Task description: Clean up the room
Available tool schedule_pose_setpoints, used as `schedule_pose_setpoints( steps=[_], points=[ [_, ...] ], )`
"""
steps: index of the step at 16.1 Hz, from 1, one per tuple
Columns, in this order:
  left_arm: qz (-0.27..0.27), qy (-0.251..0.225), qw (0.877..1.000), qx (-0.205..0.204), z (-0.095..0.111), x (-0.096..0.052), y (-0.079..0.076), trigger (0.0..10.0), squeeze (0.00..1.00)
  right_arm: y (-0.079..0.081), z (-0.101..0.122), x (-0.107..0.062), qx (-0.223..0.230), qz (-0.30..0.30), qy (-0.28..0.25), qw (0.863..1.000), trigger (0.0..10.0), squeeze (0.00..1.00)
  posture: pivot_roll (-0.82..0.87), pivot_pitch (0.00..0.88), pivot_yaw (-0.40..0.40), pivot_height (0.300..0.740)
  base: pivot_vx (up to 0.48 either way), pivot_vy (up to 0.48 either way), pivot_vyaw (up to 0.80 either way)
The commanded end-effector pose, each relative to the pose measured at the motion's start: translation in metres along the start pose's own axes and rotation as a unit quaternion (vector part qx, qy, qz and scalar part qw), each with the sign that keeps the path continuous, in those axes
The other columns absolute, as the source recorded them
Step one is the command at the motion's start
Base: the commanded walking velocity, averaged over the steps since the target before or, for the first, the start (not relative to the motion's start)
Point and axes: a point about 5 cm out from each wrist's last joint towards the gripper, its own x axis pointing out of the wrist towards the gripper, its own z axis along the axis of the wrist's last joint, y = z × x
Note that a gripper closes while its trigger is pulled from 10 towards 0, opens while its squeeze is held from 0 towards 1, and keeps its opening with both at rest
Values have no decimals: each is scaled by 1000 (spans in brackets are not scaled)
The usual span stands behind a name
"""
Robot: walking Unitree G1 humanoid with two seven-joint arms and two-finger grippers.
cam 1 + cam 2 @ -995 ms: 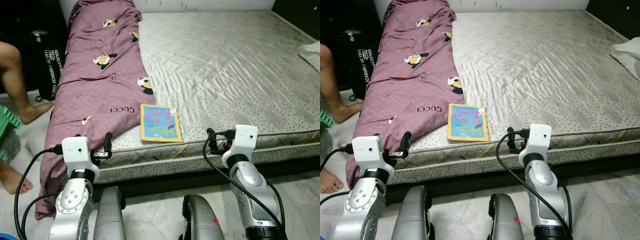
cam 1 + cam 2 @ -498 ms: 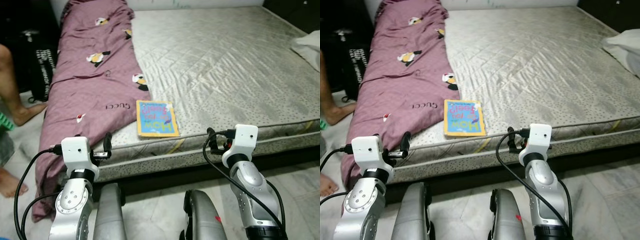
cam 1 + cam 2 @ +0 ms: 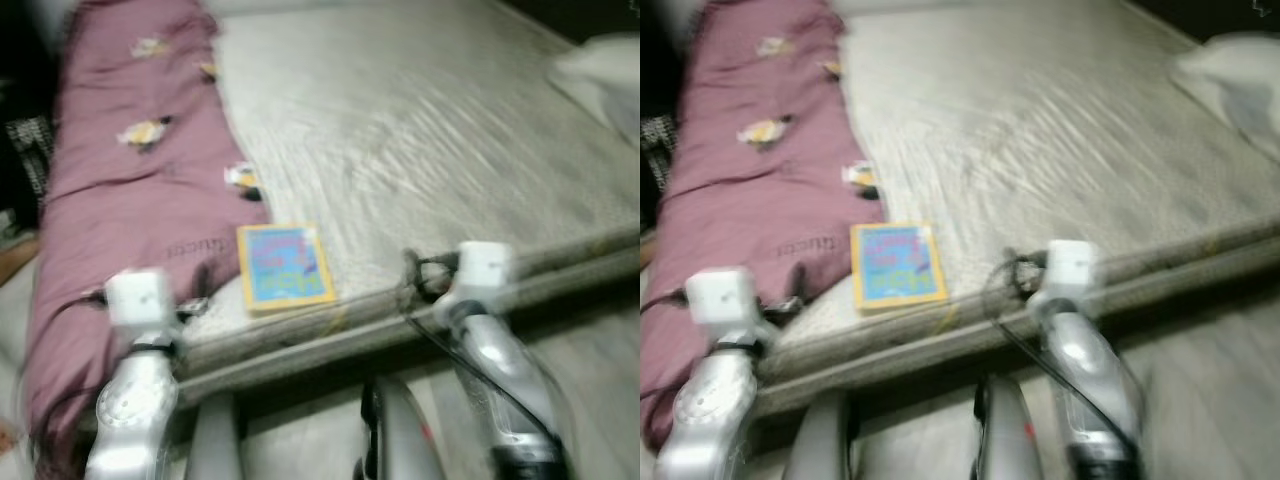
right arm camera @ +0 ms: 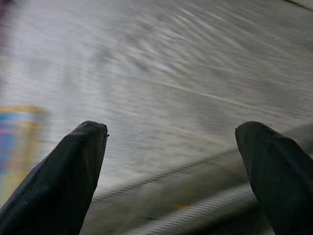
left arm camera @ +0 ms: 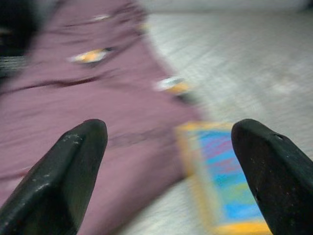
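So the whole head view had smeared into motion blur since the sharper shots a moment before, which we read as us walking and turning, not the stuff on the bed moving. The bed also filled more of the frame than it had, and the person's legs off to our left had dropped out of sight.

Nearest to us, both arms were held up in front. Our left end effector (image 5: 168,181) had its two black fingers spread wide with nothing between them, pointed at the maroon blanket. Our right end effector (image 4: 171,181) was just as wide open and empty, aimed at bare mattress.

Just past them, the yellow-bordered blue picture book (image 3: 283,266) lay flat near the front edge of the grey quilted mattress (image 3: 430,140), just beside the maroon printed blanket (image 3: 120,190) draped along our left side of the bed. Far right, a white pillow (image 3: 1230,80) sat by the corner.

Our guess: we were closing in on the book, nothing grabbed yet.
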Motion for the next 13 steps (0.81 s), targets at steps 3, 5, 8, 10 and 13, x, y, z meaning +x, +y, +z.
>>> schedule_pose_setpoints(
  steps=[3, 5, 8, 10, 13],
  points=[
    [37, 14, 999, 5, -4, -5, 17, 10000, 0, 15, 10, 4, 8, 25, -18, 1000, 10000, 0, -8, 63, -15, 549, 112, 0, 0],
    [38, 17, 999, 3, -4, -5, 17, 10000, 0, 15, 9, 4, 6, 26, -17, 1000, 10000, 0, -7, 64, -18, 549, 0, 0, 0],
    [50, 36, 998, -10, -8, -4, 19, 10000, 0, 15, 9, 4, 6, 29, -17, 999, 10000, 0, -6, 68, -20, 549, 0, 0, 0],
    [58, 46, 997, -18, -10, -3, 22, 10000, 0, 16, 9, 4, 9, 31, -17, 999, 10000, 0, -7, 71, -20, 534, 0, 0, 0],
    [59, 60, 996, -17, -11, 0, 24, 10000, 0, 16, 10, 3, 9, 32, -17, 999, 10000, 0, -10, 83, -19, 499, 0, 0, 0]
  ],
)
